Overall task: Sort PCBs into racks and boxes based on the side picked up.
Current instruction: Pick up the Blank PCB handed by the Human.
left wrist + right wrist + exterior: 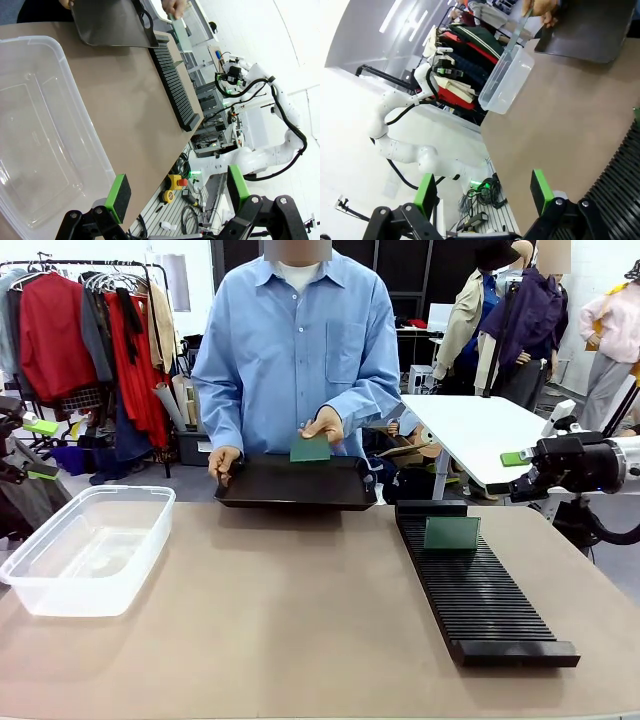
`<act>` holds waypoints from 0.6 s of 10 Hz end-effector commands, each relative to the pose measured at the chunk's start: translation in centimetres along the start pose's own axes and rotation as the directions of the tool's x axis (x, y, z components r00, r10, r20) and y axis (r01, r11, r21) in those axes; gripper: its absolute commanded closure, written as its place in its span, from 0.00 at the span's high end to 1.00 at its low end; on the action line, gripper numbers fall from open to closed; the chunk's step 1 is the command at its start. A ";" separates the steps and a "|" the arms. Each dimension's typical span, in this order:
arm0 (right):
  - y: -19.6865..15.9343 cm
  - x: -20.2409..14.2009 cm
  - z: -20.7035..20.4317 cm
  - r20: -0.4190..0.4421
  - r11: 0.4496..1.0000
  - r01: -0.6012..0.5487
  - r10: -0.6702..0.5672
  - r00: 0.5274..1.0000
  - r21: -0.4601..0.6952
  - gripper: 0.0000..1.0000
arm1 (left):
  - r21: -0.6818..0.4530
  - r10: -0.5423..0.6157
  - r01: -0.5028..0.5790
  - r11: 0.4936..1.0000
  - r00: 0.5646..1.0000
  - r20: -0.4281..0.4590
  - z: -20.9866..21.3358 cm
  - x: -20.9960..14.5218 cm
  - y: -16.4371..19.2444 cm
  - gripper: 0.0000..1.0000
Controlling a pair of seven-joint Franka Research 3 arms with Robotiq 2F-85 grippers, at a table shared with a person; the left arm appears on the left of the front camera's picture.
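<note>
Setting: workroom with a clothes rail [100, 330] of hung garments and a white table [470, 425] in the background. In front is a tan desk [300, 640], with a person in a blue shirt at its far side.

1. Rack [480, 590]: long, black and comb-slotted, lying on the desk and running from far to near. It serves as the reference item below.
2. PCB, racked [451, 533]: green, standing upright in a slot near the rack's far end.
3. Box [85, 550]: clear plastic tub on the desk, well apart from the rack on its left.
4. Black tray [297, 483]: shallow, at the desk's far edge, just left of the rack's far end. One hand [224, 462] grips the corner farthest from the rack.
5. PCB, held [311, 450]: green, pinched in the person's other hand [324, 425] above the tray, left of the rack's far end.
6. Left end effector [177, 195]: far left of the rack, beyond the box and off the desk. Its green pads are spread wide and it holds and touches nothing.
7. Right end effector [483, 192]: just right of the rack's far end, raised above the desk. Its fingers are wide apart and empty.
</note>
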State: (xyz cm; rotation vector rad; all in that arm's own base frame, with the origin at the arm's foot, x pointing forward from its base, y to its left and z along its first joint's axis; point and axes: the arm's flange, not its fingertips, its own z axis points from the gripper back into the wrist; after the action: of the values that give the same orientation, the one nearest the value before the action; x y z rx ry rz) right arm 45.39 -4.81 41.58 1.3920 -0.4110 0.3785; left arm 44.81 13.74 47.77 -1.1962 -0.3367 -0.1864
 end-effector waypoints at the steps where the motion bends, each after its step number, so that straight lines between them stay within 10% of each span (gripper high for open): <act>1: -0.3 0.2 0.4 -0.001 1.000 -0.010 0.010 1.000 -0.015 1.00 | 0.002 -0.003 0.003 1.000 1.000 -0.006 0.0 -0.1 -0.1 1.00; 6: -0.3 0.2 0.4 -0.001 1.000 -0.010 0.010 1.000 -0.015 1.00 | 0.002 -0.003 0.003 1.000 1.000 -0.006 0.0 -0.1 -0.1 1.00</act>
State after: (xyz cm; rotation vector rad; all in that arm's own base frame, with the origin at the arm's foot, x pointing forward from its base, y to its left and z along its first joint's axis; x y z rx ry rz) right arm 45.41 -4.96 41.32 1.3871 -0.4113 0.3729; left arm 44.81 13.74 47.77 -1.1962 -0.3368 -0.1864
